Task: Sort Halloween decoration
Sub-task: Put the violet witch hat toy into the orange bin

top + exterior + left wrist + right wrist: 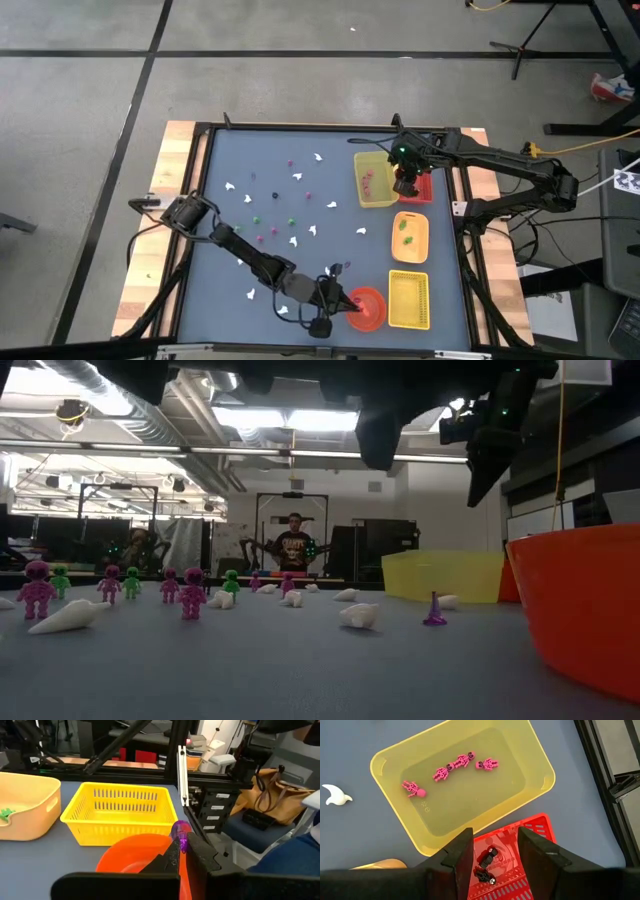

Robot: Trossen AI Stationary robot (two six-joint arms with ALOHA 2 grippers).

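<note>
Your left gripper point(181, 851) hangs over the orange bowl point(135, 852), jaws clamped on a purple piece point(180, 831). Your right gripper point(495, 851) hangs over the red basket point(507, 857), jaws apart, empty. Pink skeletons point(455, 764) lie in the yellow tray point(535, 757); white ghosts point(318, 157) are scattered across your counter point(300, 270).

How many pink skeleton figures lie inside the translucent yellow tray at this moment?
4. In the right wrist view, the pink skeleton figures lie in a loose row across the floor of the yellow tray. None seems hidden.
</note>
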